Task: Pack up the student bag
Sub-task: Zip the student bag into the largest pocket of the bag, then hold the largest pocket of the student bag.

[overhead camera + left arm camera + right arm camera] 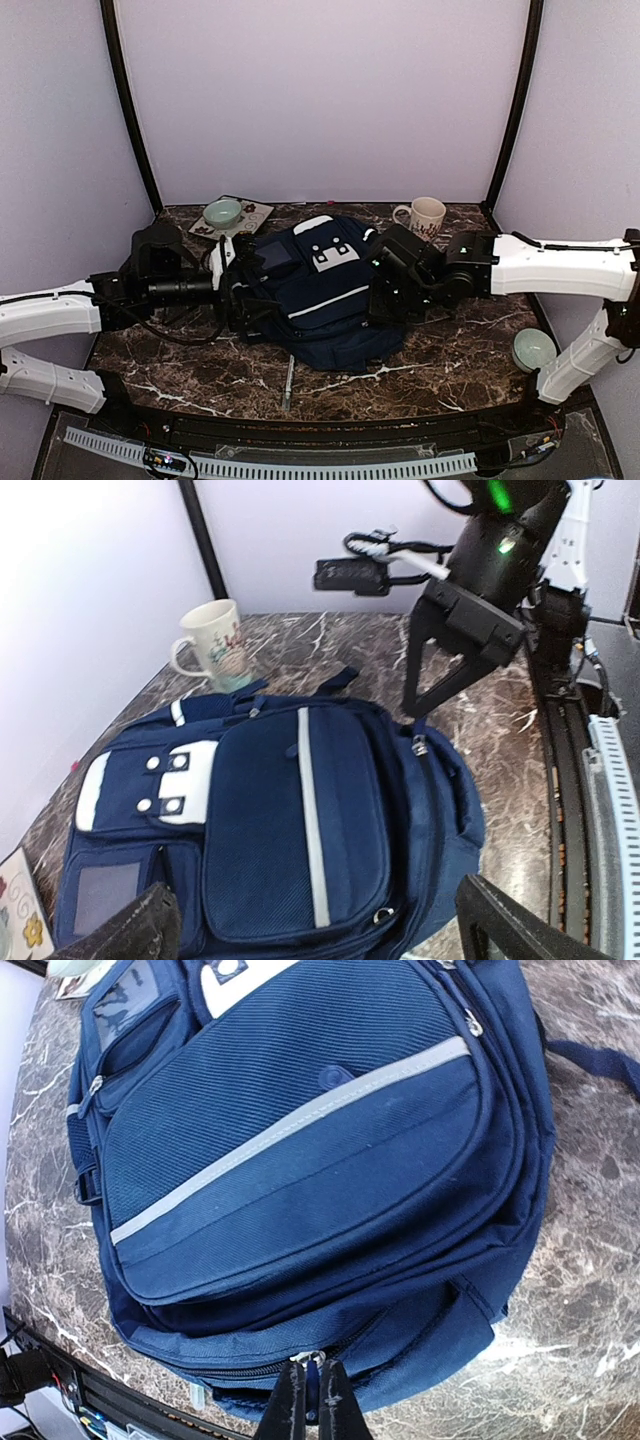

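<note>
Backpack (320,295) lies flat, front face up, centre of the dark marble worktop (455,350), between the two arms. In the top view its long axis runs roughly top to bottom of the frame, slightly tilted. The end with the white dotted patches points to the top of the frame and the rounded end to the bottom. The white stripe crosses it from lower left to upper right.

Left tool (320,920) is at the bag's left edge, spread wide, holding nothing. Its fingers (135,930) sit in the bottom corners of the left wrist view with the bag between them.

Right tool (312,1385) is at the bag's lower right side, closed almost fully, tips pinched on a silver zip pull (312,1359) on the side zipper.

Mug (428,215) stands upright at upper right of the bag, apart from it. Green bowl (222,212) sits on a tray (257,213) at upper left. Second bowl (533,348) is at the right edge. Thin pale stick (288,385) lies just below the bag; can't tell what it is.
</note>
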